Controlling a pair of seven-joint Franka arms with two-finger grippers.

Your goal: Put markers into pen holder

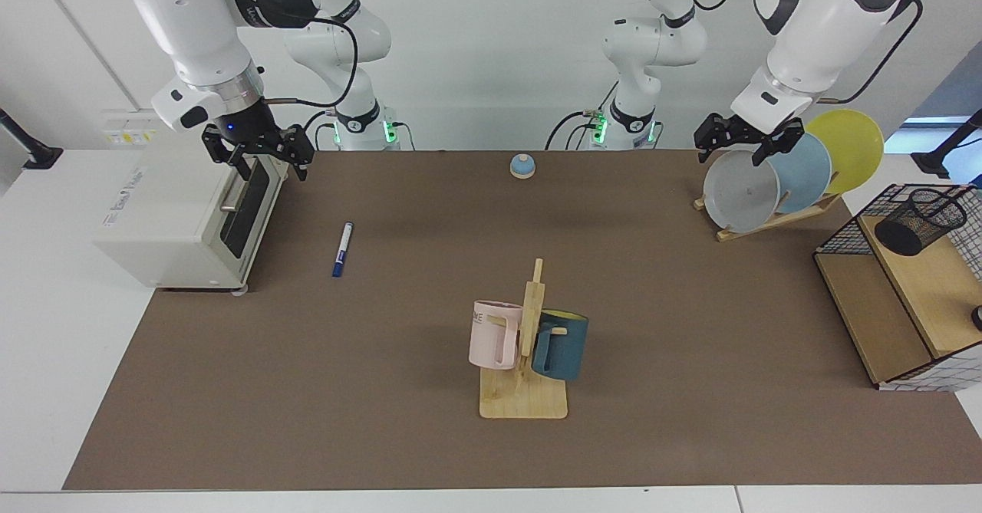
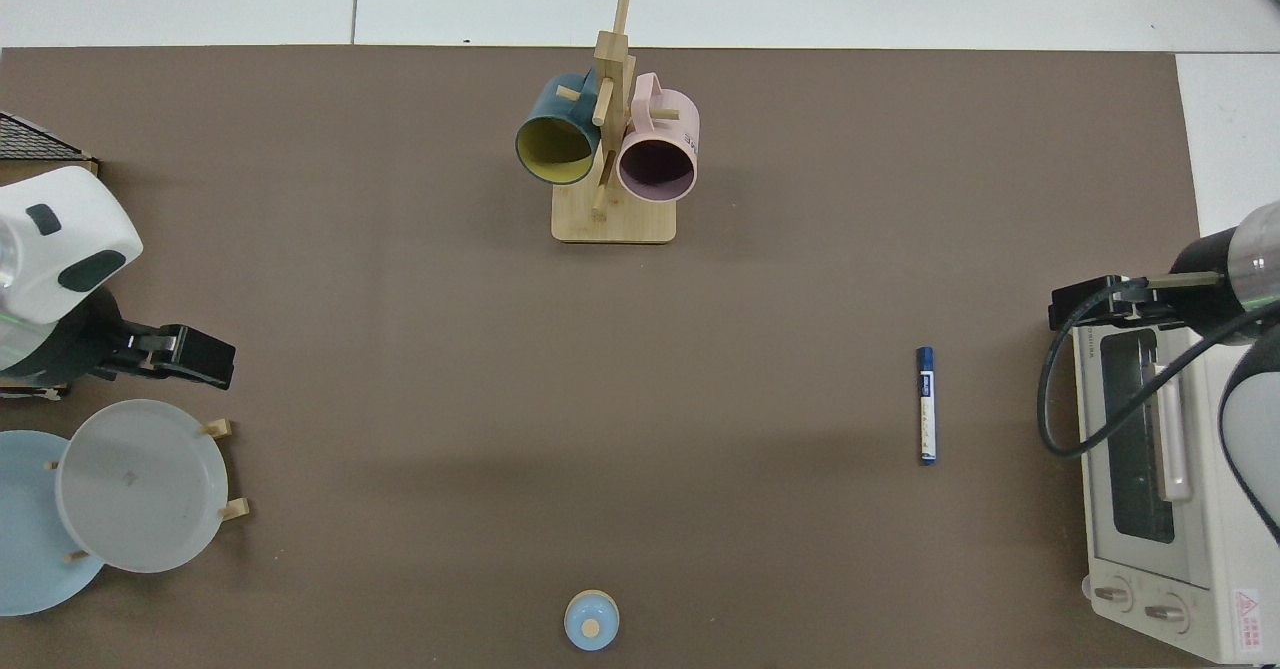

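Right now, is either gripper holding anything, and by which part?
Nothing is held. The marker lies alone on the table mat. The right gripper hangs open above the toaster oven; the left gripper hangs open by the plate rack.

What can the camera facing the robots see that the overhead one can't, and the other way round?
Only the facing view shows the pen holder on its wire shelf, the yellow plate, and both arms' bases. Only the top view shows the toaster oven's knobs and looks into the mugs. Both show the marker lying on the mat, untouched, with the right gripper and left gripper empty.
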